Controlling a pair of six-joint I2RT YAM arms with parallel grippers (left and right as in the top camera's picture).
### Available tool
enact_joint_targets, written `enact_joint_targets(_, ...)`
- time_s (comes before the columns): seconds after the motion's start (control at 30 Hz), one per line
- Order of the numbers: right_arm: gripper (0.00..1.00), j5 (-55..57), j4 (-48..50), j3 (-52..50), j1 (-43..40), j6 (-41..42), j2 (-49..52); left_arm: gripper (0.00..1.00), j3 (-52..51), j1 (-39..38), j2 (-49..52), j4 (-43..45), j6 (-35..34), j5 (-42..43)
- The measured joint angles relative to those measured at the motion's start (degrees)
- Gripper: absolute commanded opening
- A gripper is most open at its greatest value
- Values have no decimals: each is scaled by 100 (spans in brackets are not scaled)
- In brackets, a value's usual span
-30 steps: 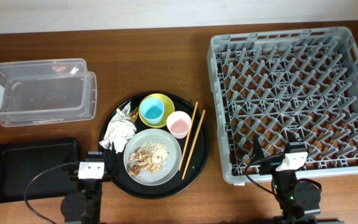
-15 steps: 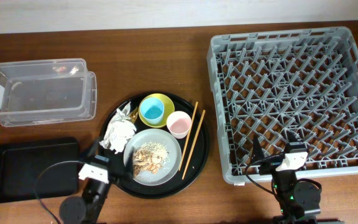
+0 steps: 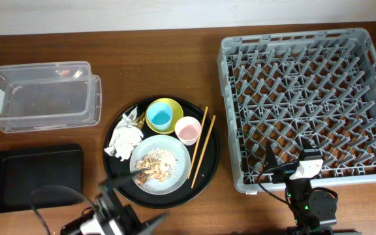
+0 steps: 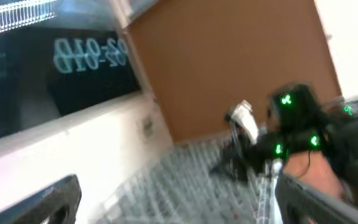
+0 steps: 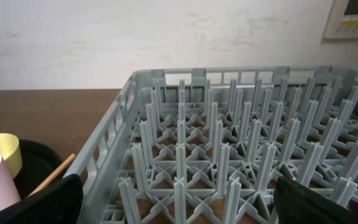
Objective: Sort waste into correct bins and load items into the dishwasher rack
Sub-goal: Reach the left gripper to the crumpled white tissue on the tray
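Both grippers empty at the near table edge; nothing sorted or loaded yet.

The left gripper (image 4: 176,199) and right gripper (image 5: 178,200) each show their fingers spread wide at the frame corners, with nothing held. The crumpled napkin (image 3: 124,140) lies on the left of the round black tray (image 3: 211,171), just beside the grey plate (image 3: 178,175) of food scraps (image 3: 155,166). The napkin is probably the left arm's first target. It would do well to pinch a raised fold, lift clear of the plate rim, then carry it to the clear tub (image 3: 41,94) or the black bin tray (image 3: 34,176). The dishwasher rack (image 3: 309,104) stands empty at the right. The left arm is blurred from overhead and its wrist view is smeared. The small wrapper cannot be made out with certainty.
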Motion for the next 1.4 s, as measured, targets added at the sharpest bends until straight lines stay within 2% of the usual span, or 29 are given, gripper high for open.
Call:
enact_joint_targets(0.07, 98, 2, 0, 2, 0, 2, -9, 99, 970, 306, 313, -2218, 538, -483)
enact_joint_targets(0.13, 98, 4, -2, 2, 0, 2, -7, 99, 1923, 525, 756, -3727, 1071, -874)
enact_joint_targets(0.17, 98, 4, -2, 2, 0, 0, -7, 99, 2575, 623, 1161, -4188, 1379, -1069)
enact_joint_targets(0.23, 98, 17, 0, 2, 0, 0, -9, 99, 3211, 649, 1460, -4651, 1657, -1086)
enact_joint_targets(0.4, 98, 17, 0, 2, 0, 2, -7, 99, 3418, 647, 1523, -5003, 1792, -1161)
enact_joint_targets(0.47, 98, 20, 0, 2, 0, 2, -7, 99, 3915, 647, 1878, -5914, 1639, -1449)
enact_joint_targets(0.57, 98, 20, 0, 2, 0, 0, -2, 99, 5737, 647, 3609, -8334, 1631, -1915)
enact_joint_targets(0.63, 98, 20, 0, 2, 0, 0, -2, 99, 6135, 658, 4247, -8924, 1672, -1882)
enact_joint_targets(0.77, 99, 20, 0, 2, 0, 0, -2, 99, 6175, 658, 4975, -9208, 1672, -1871)
enact_joint_targets(0.87, 99, 20, 0, 2, 0, -2, -2, 99, 6199, 323, 5217, -9578, 1484, -2929)
enact_joint_targets(0.93, 98, 20, 0, 2, 0, 4, -2, 99, 6201, -249, 5580, -9726, 1340, -4111)
enact_joint_targets(1.0, 98, 20, 0, 2, 0, 2, -2, 99, 6207, -758, 6028, -9750, 1259, -4946)
enact_joint_targets(1.07, 98, 20, 2, 2, 0, 2, -4, 99, 6207, -1106, 6502, -9670, 1257, -5396)
enact_joint_targets(1.17, 98, 20, 0, 2, 0, 0, -2, 99, 6207, -1143, 7130, -9447, 1250, -5720)
enact_joint_targets(1.2, 98, 20, 0, 2, 0, 0, -2, 81, 6207, -1143, 7359, -9392, 1252, -5766)
enact_joint_targets(1.3, 98, 20, 0, 2, 0, 2, -2, 76, 6207, -1143, 7868, -9335, 1239, -5836)
enact_joint_targets(1.4, 98, 20, 0, 2, 0, -2, -2, 60, 6207, -1145, 8376, -9189, 1137, -5851)
